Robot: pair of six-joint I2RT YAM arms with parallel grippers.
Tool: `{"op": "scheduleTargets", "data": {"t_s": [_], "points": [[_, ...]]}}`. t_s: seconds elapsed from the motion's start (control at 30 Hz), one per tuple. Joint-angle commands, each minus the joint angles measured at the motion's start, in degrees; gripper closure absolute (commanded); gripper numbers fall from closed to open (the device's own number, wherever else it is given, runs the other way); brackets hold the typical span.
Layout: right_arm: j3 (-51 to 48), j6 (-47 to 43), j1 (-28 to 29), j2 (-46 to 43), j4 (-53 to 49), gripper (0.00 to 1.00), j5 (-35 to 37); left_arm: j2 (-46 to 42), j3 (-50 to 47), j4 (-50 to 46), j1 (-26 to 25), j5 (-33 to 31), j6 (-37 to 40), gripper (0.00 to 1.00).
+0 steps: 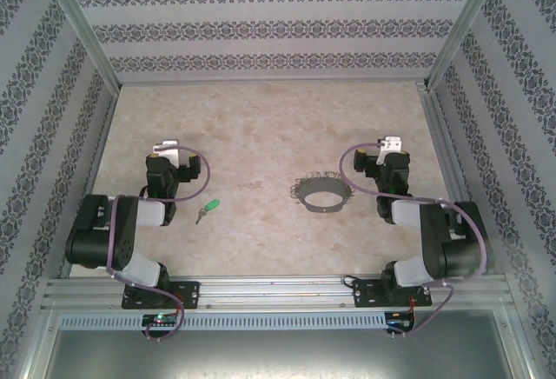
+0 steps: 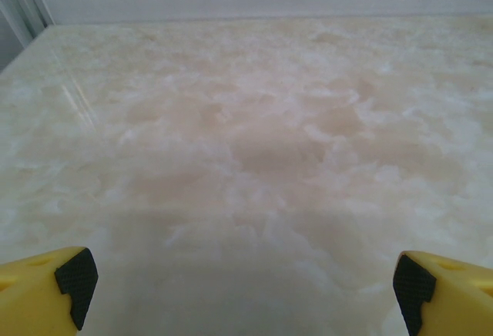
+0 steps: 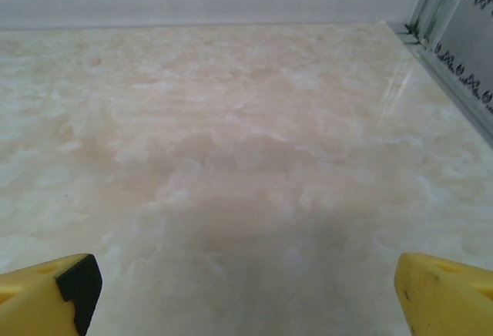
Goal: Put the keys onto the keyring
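Not started | we read both arms as moving | left gripper [image 2: 242, 283] spread wide, empty | right gripper [image 3: 250, 290] likewise | key [image 1: 208, 211] flat on table [image 1: 261, 127] by left arm | keyring [image 1: 321, 195] flat by right arm, well apart, so each suits its nearer arm

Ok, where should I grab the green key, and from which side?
The key lies flat on the table, so come straight down with the left gripper, which is open. Probably close across its green plastic head, the bulkier end, leaving the silvery blade free for the keyring.
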Motion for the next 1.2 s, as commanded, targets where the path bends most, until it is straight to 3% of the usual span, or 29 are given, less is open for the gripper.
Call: {"op": "scheduleTargets", "data": {"t_s": [0.0, 0.2, 0.4, 0.47, 0.6, 0.77, 0.97, 1.17], "points": [[4.1, -0.9, 1.1, -5.5, -8.6, 0.02, 0.8, -4.3, 1.8, -6.1, -0.2, -0.9, 0.1, 0.00], [11.9, 16.3, -0.1, -12.9, -28.3, 0.02, 3.4, -11.7, 5.3, -14.6, -0.3, -0.6, -2.8, 0.00], [13.7, 24.2, -1.3, -16.4, -36.1, 0.02, -9.8, -14.7, 14.8, -30.0, -1.2, 5.6, -17.2, 0.00], [12.3, 26.5, -1.3, -17.2, -36.9, 0.04, -13.9, -14.7, 15.8, -30.8, -2.5, 9.9, -20.5, 0.00], [9.2, 31.3, -1.0, -18.4, -40.0, 0.10, -17.7, -14.4, 17.0, -32.8, -8.3, 12.7, -24.8, 0.00], [5.9, 33.1, 2.0, -20.1, -41.1, 0.15, -22.8, -13.3, 18.4, -40.0, -17.2, 11.2, -26.0, 0.02], [3.1, 35.5, 6.6, -25.1, -45.0, 0.15, -15.9, -7.8, 20.3, -43.1, -27.9, 6.8, -27.8, 0.06], [4.8, 34.8, 5.7, -27.2, -52.7, 0.12, -7.4, 4.7, 33.1, -53.6, -39.1, 0.0, -24.5, 0.07]]}}
